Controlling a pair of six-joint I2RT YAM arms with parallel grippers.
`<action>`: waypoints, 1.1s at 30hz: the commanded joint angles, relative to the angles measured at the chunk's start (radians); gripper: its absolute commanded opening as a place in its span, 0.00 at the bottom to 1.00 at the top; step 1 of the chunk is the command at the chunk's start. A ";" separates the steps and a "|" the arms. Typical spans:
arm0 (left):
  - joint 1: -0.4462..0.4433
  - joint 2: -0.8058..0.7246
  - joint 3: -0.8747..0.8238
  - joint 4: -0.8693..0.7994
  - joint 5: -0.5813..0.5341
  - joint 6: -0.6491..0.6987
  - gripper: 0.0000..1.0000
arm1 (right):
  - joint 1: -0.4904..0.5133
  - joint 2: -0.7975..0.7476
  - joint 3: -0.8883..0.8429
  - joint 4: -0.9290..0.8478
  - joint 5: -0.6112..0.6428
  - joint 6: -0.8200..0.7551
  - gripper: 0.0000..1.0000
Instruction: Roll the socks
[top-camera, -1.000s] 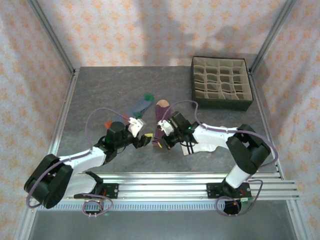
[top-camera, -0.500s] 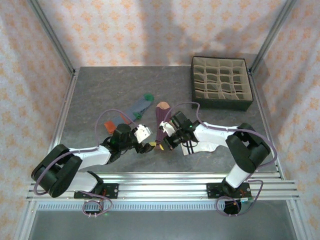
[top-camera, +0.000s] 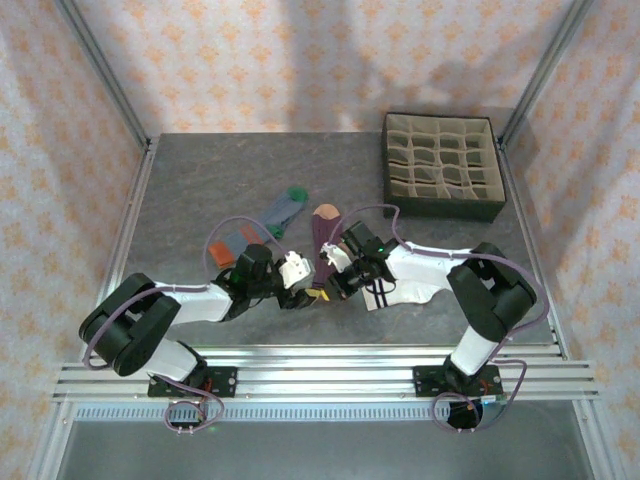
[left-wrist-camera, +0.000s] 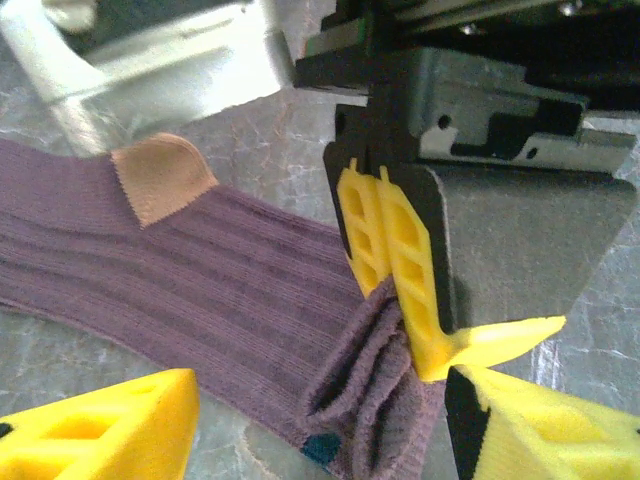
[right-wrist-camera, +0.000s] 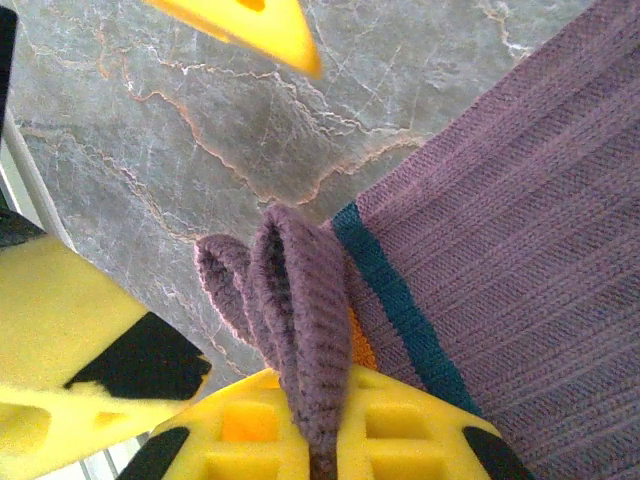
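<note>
Looking down from above: can spot the purple sock (top-camera: 320, 236) flat on the table (top-camera: 200, 180), peach toe pointing away. Can spot the right pincer (top-camera: 328, 284) at its near end, and the left pincer (top-camera: 308, 296) just beside.

Looking from the left wrist: spread wide on both sides of the little fold, not pinching anything. So close to the other yellow fingers (left-wrist-camera: 395, 260) that a squeeze now could bump them and knock the fold loose.

Looking from the right wrist: pressed together on the folded cuff of the sock. Holding only a thin bit, so it could slip out and flop open if tugged hard or let go too soon.
</note>
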 joint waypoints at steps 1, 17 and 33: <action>-0.009 0.020 0.010 -0.007 0.024 0.016 0.66 | -0.008 0.024 0.031 -0.034 -0.019 -0.004 0.01; -0.028 0.124 0.073 -0.032 0.046 -0.039 0.00 | -0.042 -0.005 0.002 0.000 -0.019 0.043 0.31; -0.030 0.166 0.146 -0.115 0.013 -0.146 0.00 | -0.109 -0.166 -0.170 0.254 -0.002 0.288 0.49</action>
